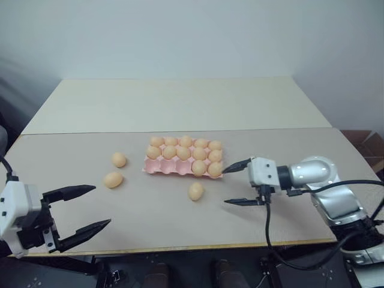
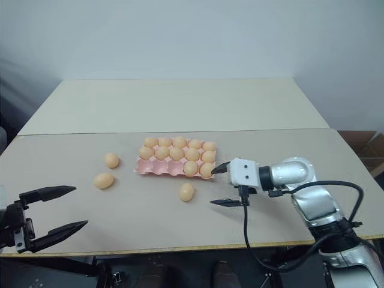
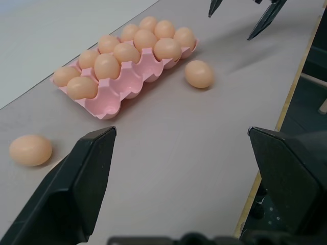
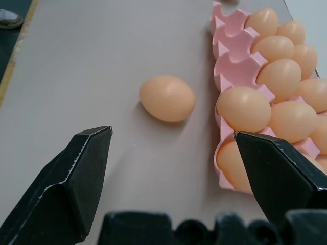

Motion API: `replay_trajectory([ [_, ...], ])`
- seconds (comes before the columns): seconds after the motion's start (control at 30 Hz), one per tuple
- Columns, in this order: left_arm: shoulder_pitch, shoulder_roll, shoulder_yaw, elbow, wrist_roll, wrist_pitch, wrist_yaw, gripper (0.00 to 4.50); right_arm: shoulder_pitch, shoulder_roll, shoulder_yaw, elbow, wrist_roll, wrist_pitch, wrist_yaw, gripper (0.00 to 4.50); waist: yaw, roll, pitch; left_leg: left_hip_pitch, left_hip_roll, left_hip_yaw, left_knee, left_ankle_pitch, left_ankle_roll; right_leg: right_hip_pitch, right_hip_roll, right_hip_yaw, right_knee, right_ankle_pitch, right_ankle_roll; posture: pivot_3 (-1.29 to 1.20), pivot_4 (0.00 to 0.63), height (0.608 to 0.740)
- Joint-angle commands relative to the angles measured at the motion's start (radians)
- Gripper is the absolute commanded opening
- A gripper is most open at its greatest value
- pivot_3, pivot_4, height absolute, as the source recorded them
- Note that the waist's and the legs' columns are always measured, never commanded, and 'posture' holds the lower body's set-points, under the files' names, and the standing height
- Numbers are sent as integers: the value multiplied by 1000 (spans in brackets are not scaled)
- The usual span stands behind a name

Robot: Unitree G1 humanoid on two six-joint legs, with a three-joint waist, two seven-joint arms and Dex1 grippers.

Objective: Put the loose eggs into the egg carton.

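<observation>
While our right pincer (image 1: 237, 183) gapes wide and empty, the nearest egg (image 1: 196, 191) lies at its nine o'clock, close by.

egg carton (image 1: 161, 168) mid-table, three loose eggs (image 1: 195, 191) nearby

Head stereo pair: high, looking fwd and down over the whole tabletop (image 1: 180, 108); both eyes share nearly the same scene. Left wrist cam: low, close to the tabletop, facing across to the egg carton (image 3: 120, 89). Right wrist cam: very near the carton's edge. All views share the carton and the nearest loose egg (image 4: 167, 98).
</observation>
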Motion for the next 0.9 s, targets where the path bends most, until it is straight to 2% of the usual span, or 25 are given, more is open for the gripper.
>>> replay_trajectory([
  [0.03, 8, 5, 21, 4, -2, -13, -11, 4500, -36, 53, 34, 14, -31, 5, -43, 4477, 0, 0, 0, 0, 0, 0, 0, 0, 0, 0, 0, 0, 0, 0, 0, 0, 150, 740],
  [0.43, 12, -3, 23, -5, 5, -16, -8, 4500, -108, 211, 141, 188, -125, -51, -74, 4477, -1, -1, -1, 0, 0, 0, 0, 0, 0, 0, 0, 0, 1, 0, 0, 0, 150, 740],
  [0.77, 30, -12, 29, -18, 7, -18, 8, 4500, -142, 258, 153, 306, -160, -70, -67, 4477, -2, -2, -1, 1, 0, 0, 0, 0, 0, 0, 1, 0, 1, 0, -1, 0, 150, 740],
  [0.83, 32, -13, 29, -20, 7, -19, 9, 4500, -143, 263, 152, 304, -156, -63, -60, 4104, -1, -2, -1, 1, 0, 0, 0, 0, 0, 0, 1, 0, 1, 1, -1, 0, 150, 740],
  [0.9, 32, -16, 29, -22, 8, -19, 13, 4500, -137, 265, 153, 296, -157, -68, -55, 3485, -1, -2, -1, 1, 0, 0, 0, 0, 0, 0, 1, 0, 1, 1, -1, 0, 150, 740],
])
